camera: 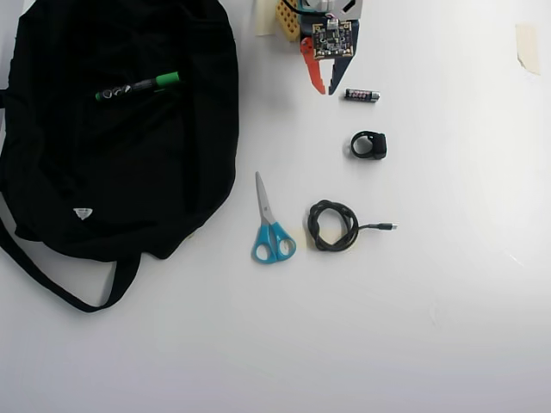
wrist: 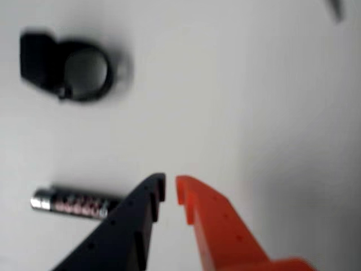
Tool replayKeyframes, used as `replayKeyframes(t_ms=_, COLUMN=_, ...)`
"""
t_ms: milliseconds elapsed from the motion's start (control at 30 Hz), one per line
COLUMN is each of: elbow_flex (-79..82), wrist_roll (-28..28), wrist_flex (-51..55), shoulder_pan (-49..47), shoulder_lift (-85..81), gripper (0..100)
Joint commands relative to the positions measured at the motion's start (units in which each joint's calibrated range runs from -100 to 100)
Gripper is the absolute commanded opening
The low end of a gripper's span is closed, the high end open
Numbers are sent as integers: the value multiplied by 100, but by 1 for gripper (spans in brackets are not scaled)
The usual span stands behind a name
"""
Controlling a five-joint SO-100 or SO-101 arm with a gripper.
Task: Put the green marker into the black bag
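Note:
The black bag (camera: 112, 172) lies flat at the left of the overhead view, its straps trailing toward the front. The green marker (camera: 138, 87) rests on the bag's black fabric near its upper part, green cap to the right; I cannot tell if it is inside an opening. My gripper (camera: 326, 89) is at the top centre, to the right of the bag and apart from the marker. In the wrist view my gripper (wrist: 170, 189) is empty, with its black and orange fingertips almost touching above the white table. The marker and bag are out of the wrist view.
A small black battery (camera: 362, 95) lies just right of my gripper, also in the wrist view (wrist: 73, 203). A black ring clamp (camera: 368, 144) (wrist: 67, 68), blue-handled scissors (camera: 271, 228) and a coiled black cable (camera: 334, 225) lie mid-table. Tape (camera: 527, 47) is at the far right.

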Motion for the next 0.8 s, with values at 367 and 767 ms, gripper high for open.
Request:
replayKeyframes(t_ms=367, elbow_flex=2193, wrist_roll=-20, wrist_flex=93, shoulder_pan=-197, shoulder_lift=-2067, gripper=2)
replayKeyframes(t_ms=767, elbow_flex=2193, wrist_roll=6, wrist_flex=498, shoulder_pan=-197, shoulder_lift=-2084, gripper=2)
